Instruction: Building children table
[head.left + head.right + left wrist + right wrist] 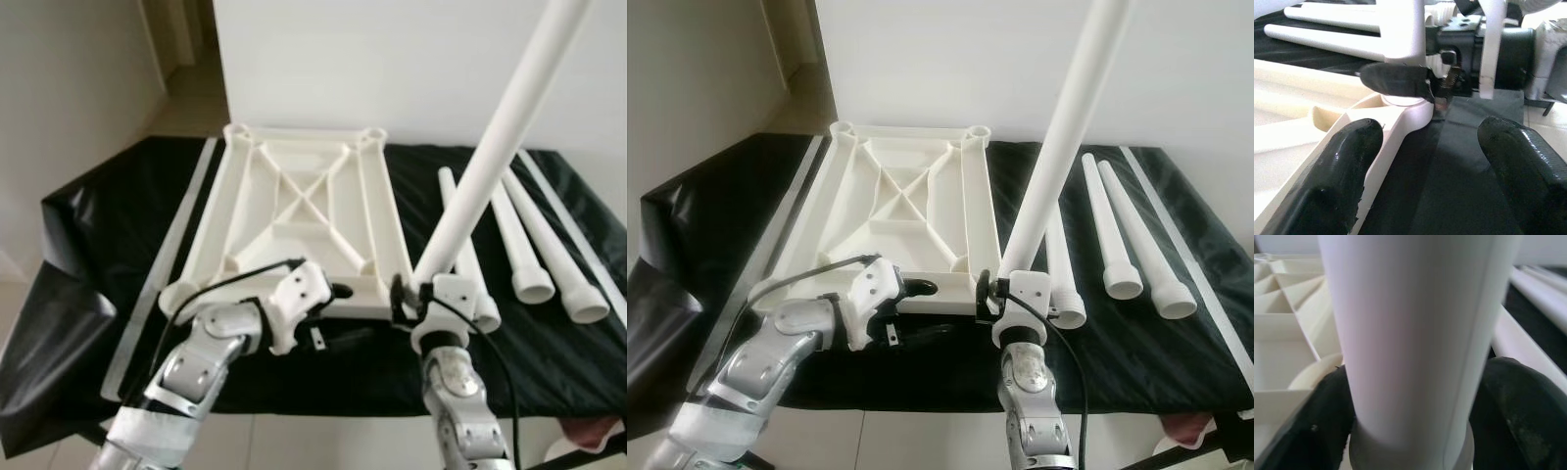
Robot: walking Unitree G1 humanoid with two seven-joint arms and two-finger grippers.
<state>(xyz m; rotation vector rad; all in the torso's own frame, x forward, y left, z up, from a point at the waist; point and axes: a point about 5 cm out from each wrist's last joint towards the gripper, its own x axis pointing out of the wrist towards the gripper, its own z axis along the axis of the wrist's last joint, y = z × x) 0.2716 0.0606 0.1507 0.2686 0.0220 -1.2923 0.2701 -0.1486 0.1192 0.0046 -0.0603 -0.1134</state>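
While my right gripper clamps the white leg upright at the near-right corner socket of the upturned tabletop, 3 spare legs lie just to its right. My left gripper hovers w/ fingers apart by that corner, over the black-covered table.

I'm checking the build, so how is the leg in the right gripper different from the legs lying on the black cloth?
The held leg stands nearly upright; the three loose legs lie flat.

The right gripper clamps the held leg's lower end, over the tabletop's near right corner socket; the loose legs rest untouched beside the tabletop.

All are white tapered tubes.
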